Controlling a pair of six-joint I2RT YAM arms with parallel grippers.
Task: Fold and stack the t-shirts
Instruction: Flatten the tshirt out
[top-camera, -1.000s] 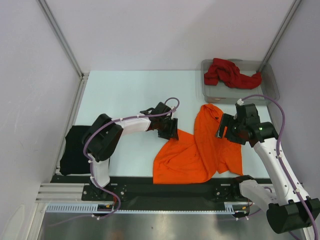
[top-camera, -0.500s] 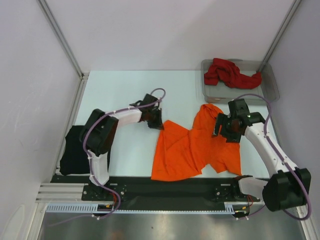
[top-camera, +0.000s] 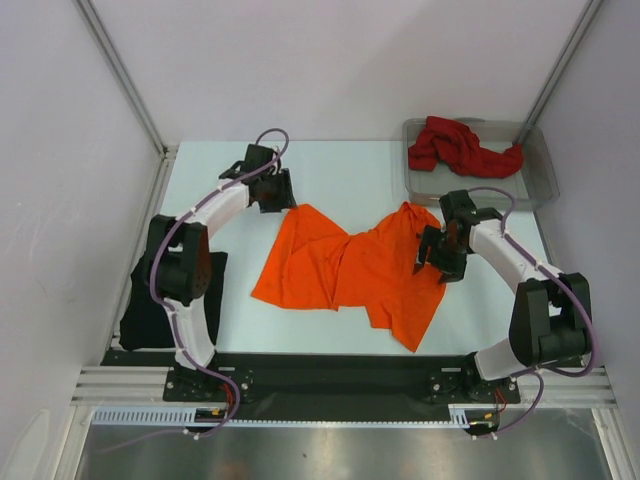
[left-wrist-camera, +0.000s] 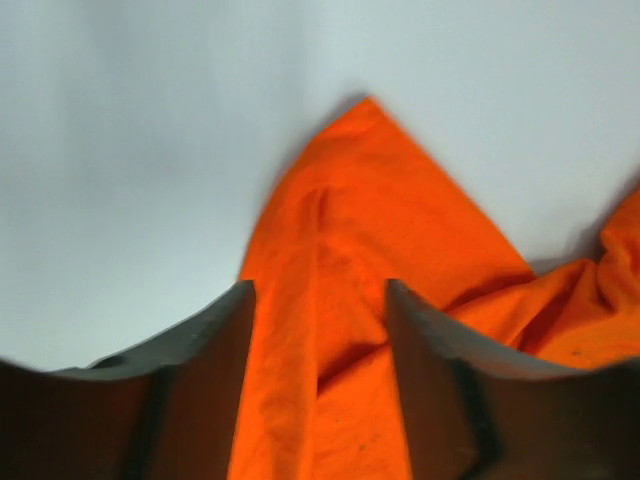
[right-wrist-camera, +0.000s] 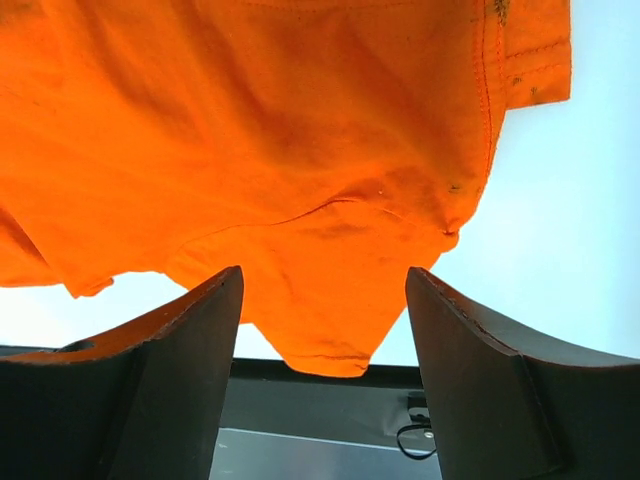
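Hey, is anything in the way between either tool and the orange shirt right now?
Nothing visible. Both wrist views show the orange t-shirt directly beyond the left tool and right tool, with nothing else between.

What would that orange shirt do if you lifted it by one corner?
Probably floppy: the orange shirt lies in wrinkles and folds, so it would likely sag and drape rather than keep its shape. It looks like thin cloth, so probably light. Pushed, it may bunch up on the table instead of sliding whole.
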